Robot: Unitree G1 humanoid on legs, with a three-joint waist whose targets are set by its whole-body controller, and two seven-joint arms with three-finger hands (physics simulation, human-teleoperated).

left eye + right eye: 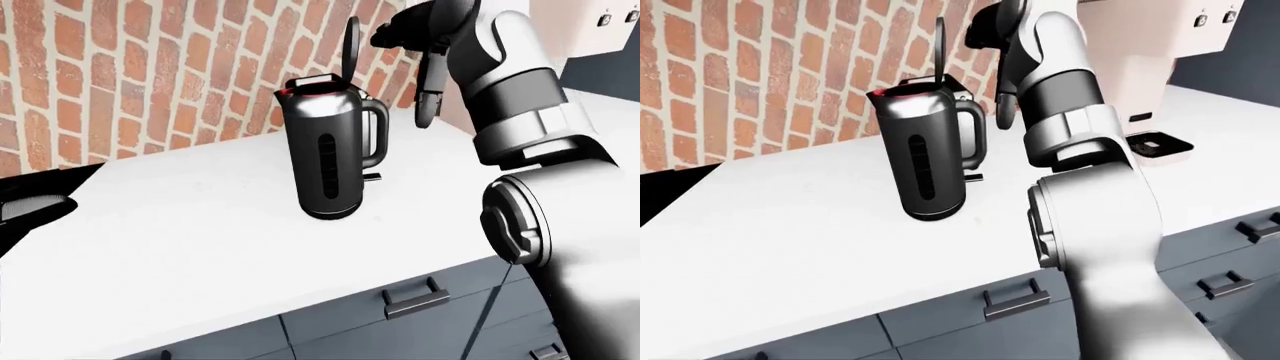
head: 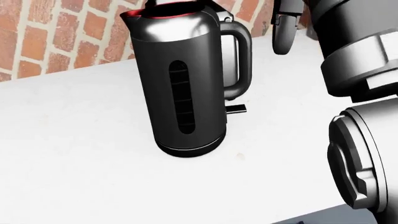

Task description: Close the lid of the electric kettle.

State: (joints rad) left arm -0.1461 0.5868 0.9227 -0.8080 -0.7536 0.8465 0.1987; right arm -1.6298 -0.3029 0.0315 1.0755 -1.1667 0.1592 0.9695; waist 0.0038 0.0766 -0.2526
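The fingers (image 1: 430, 94) of the right hand (image 1: 415, 34) hang loose and spread out. They hold nothing. One long finger points down, just to the right of the kettle's handle (image 1: 377, 135) in the left-eye view, and it does not touch it. The hand is up high, near the top of the lid (image 1: 351, 46). I cannot tell if it touches the lid there. The left hand does not show in any picture.

The kettle (image 1: 325, 150) stands straight up on the white desk (image 1: 180, 225), close to the brick wall (image 1: 130, 67). Its lid stands up on end, wide open, and a red ring (image 1: 312, 88) shows at the open mouth.

The job is not done yet. To do it well, I think the hand should go to the handle side of the lid and push it gently down toward the spout. A soft push from the top edge is best. A hard shove could tip the tall kettle or slide it along the desk. Push until the lid sits flat on the mouth.
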